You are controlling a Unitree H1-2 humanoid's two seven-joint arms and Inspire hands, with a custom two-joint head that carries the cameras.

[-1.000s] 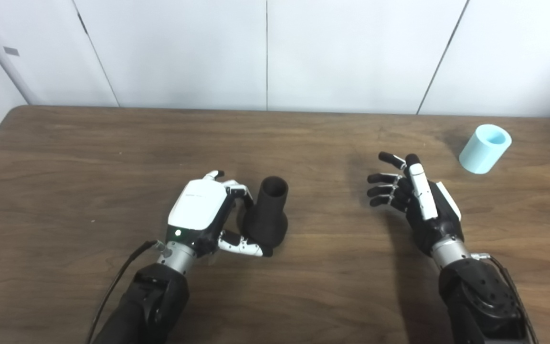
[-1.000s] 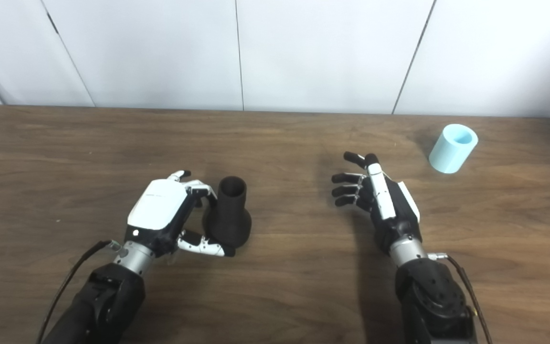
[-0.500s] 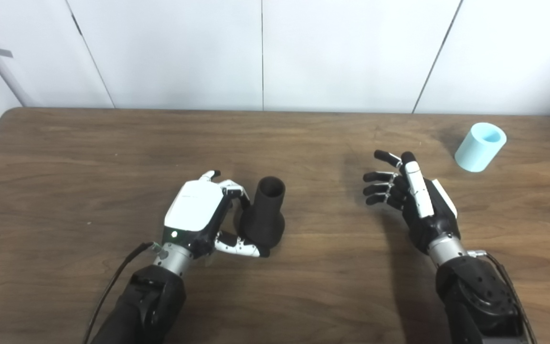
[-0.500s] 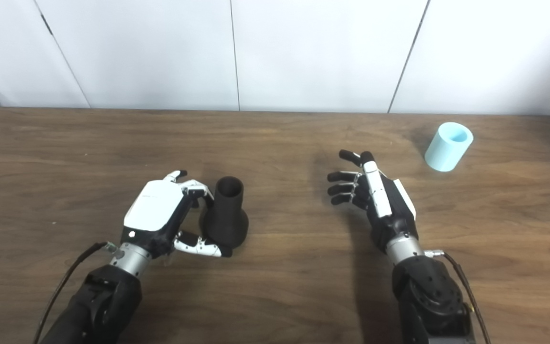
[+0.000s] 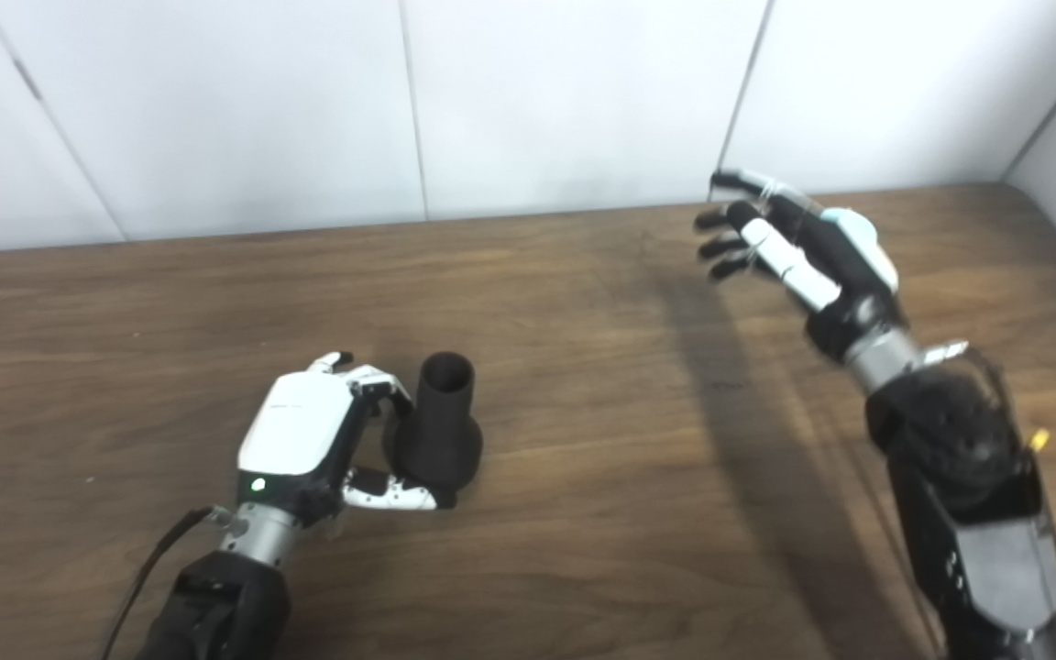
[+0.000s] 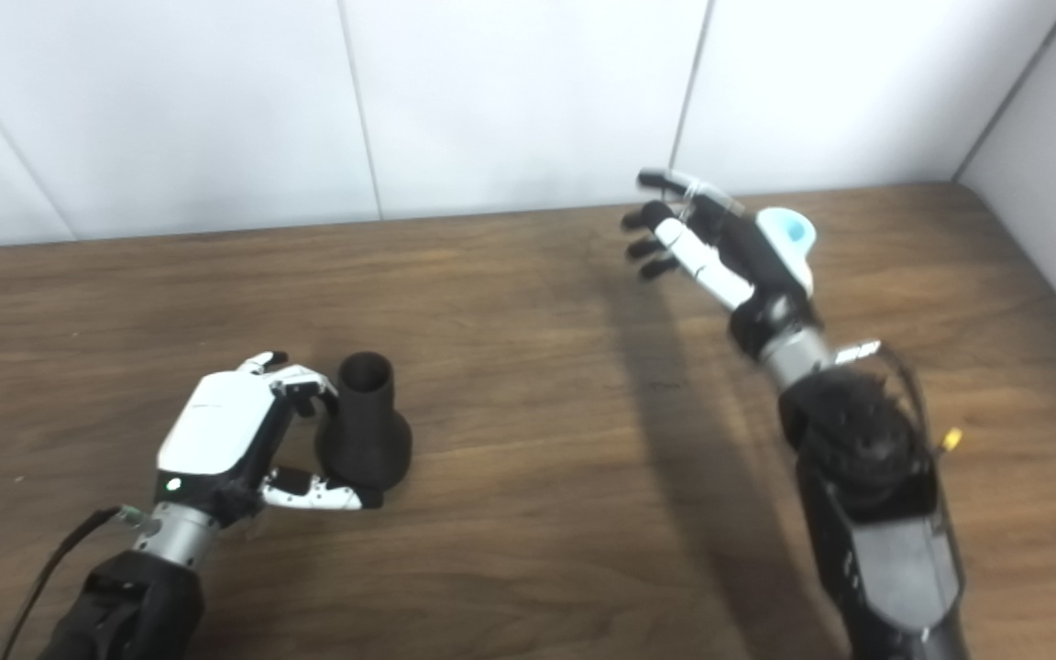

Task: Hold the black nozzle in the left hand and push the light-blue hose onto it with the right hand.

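The black nozzle (image 5: 441, 422) stands upright on the wooden table (image 5: 583, 348), wide base down and open neck up. My left hand (image 5: 308, 435) wraps it from the left, fingers curled against the neck and thumb lying along the front of the base. My right hand (image 6: 720, 243) is raised at the far right with its fingers spread and nothing in them. The light-blue hose (image 6: 789, 234) sits just behind that hand, and only a sliver of its rim shows past the palm.
White wall panels (image 5: 565, 92) run along the table's far edge. A grey side wall (image 6: 1041, 156) closes the right, where the table's far right corner lies. A black cable (image 5: 148, 577) trails from my left wrist.
The camera has swung to the right. My right hand has risen and reached back and right to the hose, now covering most of it. The left hand and nozzle keep their pose.
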